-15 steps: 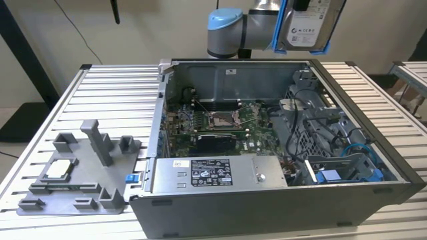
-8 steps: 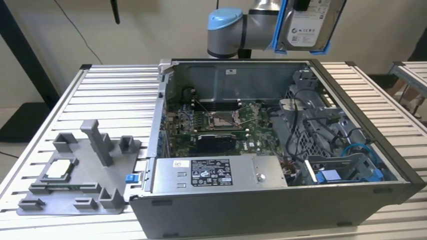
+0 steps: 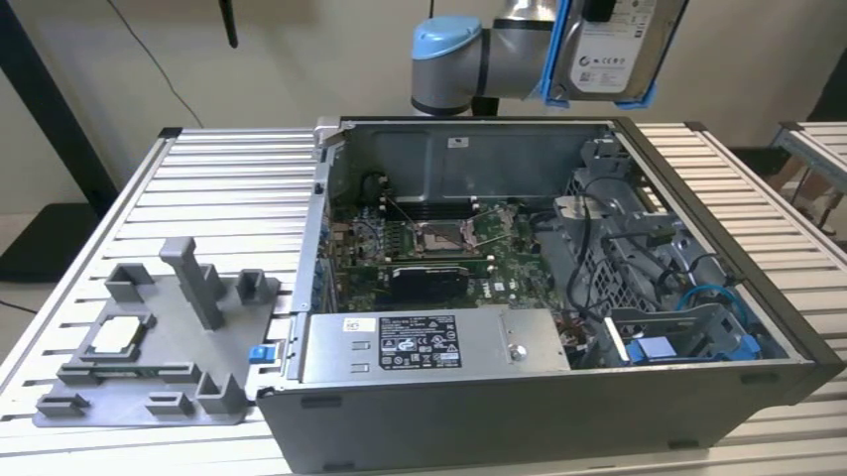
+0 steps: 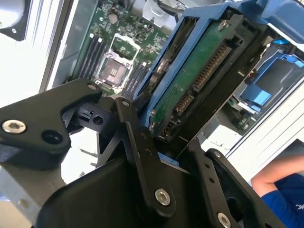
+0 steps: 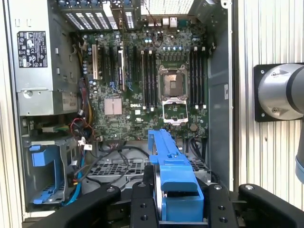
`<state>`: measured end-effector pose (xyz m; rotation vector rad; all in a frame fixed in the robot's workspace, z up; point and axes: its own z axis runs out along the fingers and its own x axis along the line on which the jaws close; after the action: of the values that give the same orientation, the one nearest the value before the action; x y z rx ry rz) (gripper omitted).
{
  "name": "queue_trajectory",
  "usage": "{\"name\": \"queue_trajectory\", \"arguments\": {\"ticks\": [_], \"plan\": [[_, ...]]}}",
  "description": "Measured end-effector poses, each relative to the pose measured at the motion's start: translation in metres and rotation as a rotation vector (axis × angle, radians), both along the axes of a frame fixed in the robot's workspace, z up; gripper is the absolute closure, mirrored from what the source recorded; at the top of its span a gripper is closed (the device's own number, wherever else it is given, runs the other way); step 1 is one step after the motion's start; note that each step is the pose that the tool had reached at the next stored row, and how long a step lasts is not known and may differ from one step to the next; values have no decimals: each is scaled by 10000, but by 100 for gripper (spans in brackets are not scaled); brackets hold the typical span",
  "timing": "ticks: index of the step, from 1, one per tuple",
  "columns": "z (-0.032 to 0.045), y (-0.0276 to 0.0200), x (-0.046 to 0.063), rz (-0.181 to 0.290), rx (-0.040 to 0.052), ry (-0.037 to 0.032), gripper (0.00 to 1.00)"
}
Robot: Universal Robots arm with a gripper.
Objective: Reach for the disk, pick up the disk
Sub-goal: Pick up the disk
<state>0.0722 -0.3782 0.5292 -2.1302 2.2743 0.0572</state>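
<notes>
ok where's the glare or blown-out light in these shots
In the second wrist view the table beside the case is washed out white, while the gripper clamping the disk stays dark; the exterior view is evenly lit; the first wrist view's table slats look bright.

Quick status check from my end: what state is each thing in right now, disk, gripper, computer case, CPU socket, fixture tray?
disk: lifted out, held high above the case, in its blue bracket
gripper: shut on the disk, fingers clamped on its edges
computer case: side panel off, interior exposed
CPU socket: empty, retention frame open
grey fixture tray: on the table beside the case, a square silver chip in one slot
</notes>
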Motion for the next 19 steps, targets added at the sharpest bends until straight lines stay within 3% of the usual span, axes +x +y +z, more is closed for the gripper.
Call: {"name": "queue_trajectory", "arguments": {"ticks": [19], "plan": [[0, -322, 9, -1, 1, 2, 100]]}}
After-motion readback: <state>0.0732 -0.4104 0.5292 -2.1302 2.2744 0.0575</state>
